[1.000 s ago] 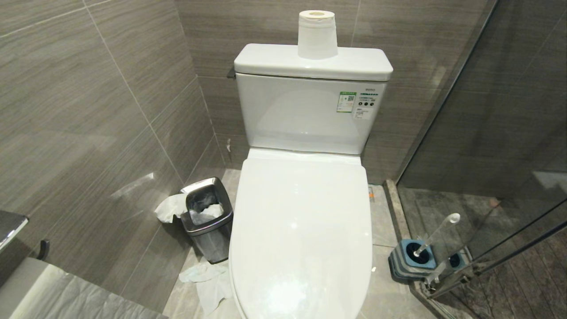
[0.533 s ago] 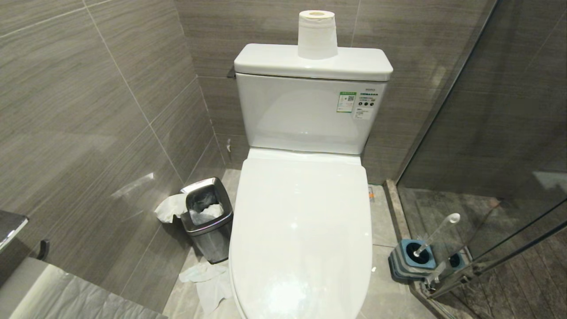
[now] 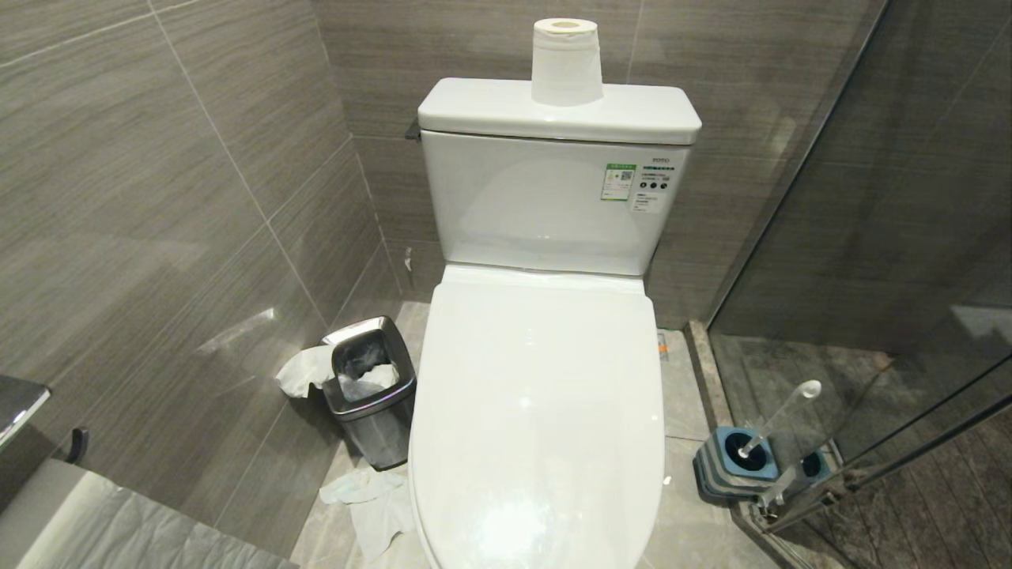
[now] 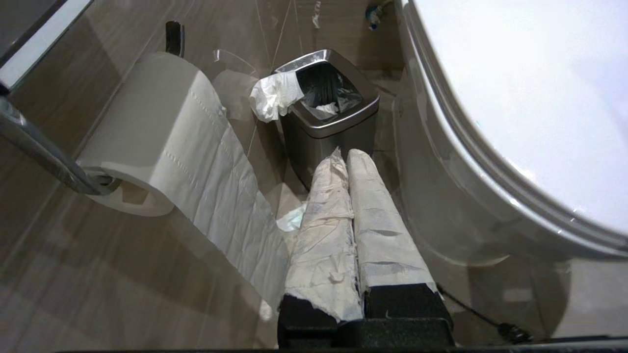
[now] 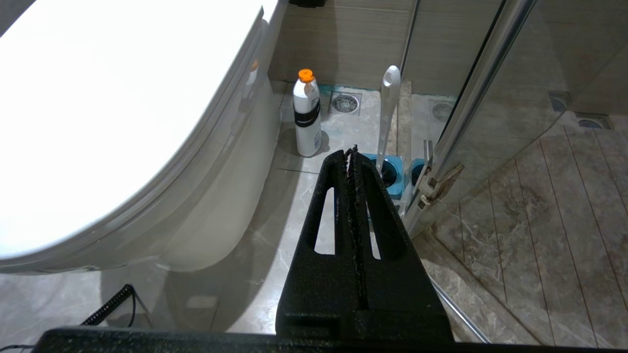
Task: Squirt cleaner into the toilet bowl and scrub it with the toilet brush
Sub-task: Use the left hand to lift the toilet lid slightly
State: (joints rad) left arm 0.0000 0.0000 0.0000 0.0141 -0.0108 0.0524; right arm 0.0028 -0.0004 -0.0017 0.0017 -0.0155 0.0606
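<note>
Still closed toilet bowl (image 3: 538, 411) lid, apparently unmoved.

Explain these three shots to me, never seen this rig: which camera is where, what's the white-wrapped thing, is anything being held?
It is a wheeled robot with two arms. The wide shot comes from its head camera, looking down at a toilet bowl with the lid shut and a paper roll standing on the tank. Neither arm shows there.

The other two shots come from cameras on the wrists, looking along the fingers. The white-wrapped thing is the left gripper: its fingers are covered in paper or tape, shut and holding nothing, low beside the steel waste bin and a wall-mounted toilet paper roll.

The black wedge is the right gripper, also shut and empty. Beyond it stand a white bottle with an orange cap and the toilet brush in its blue holder, next to the glass shower door.
</note>
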